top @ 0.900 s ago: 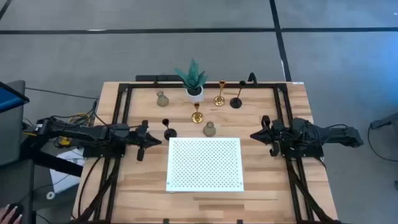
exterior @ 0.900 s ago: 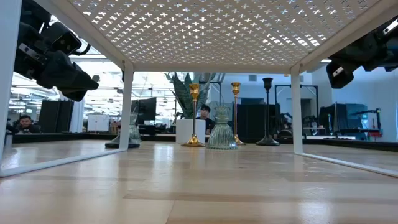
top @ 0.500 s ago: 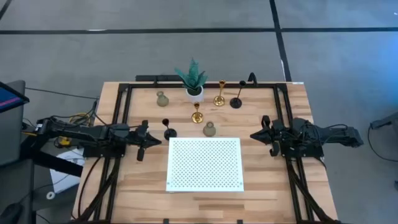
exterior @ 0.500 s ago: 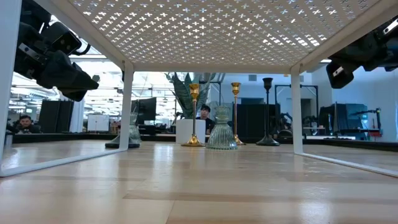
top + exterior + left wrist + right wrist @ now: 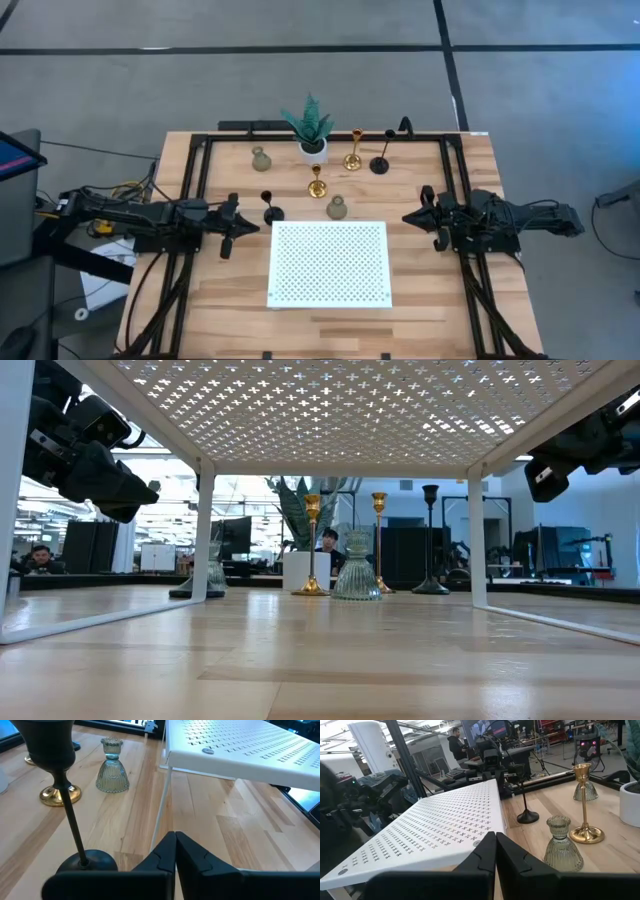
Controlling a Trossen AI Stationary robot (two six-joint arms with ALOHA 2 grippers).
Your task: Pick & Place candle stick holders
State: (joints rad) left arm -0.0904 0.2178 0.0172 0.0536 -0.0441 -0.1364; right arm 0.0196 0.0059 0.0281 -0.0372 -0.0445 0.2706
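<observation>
**Status: candle stick holders on table, both grippers idle**

The six candle stick holders stand on the wooden table point(image 5: 420, 300), all behind the white perforated shelf point(image 5: 329, 264), whose top is bare. Positions, from the high view:

- Black stemmed holder point(image 5: 271, 208): just off the shelf's rear left corner, round base, cup on a thin stem.
- Grey-green bell holder point(image 5: 337, 207): just behind the shelf's rear edge, ribbed and squat.
- Gold stemmed holder point(image 5: 317, 183): between the bell holder and the plant pot.
- Second gold holder point(image 5: 354, 152) and second black holder point(image 5: 382, 157): side by side, right of the pot.
- Second bell holder point(image 5: 261, 158): left of the pot, apart from the others.

The green plant point(image 5: 311, 122) sits in a white pot point(image 5: 314, 152) at the rear centre.

My left gripper point(image 5: 245, 227) hangs beside the shelf's left edge, fingers pressed together, holding nothing; the near black holder stands just ahead of it. My right gripper point(image 5: 412, 219) hangs beside the shelf's right edge, fingers likewise closed and empty.
</observation>
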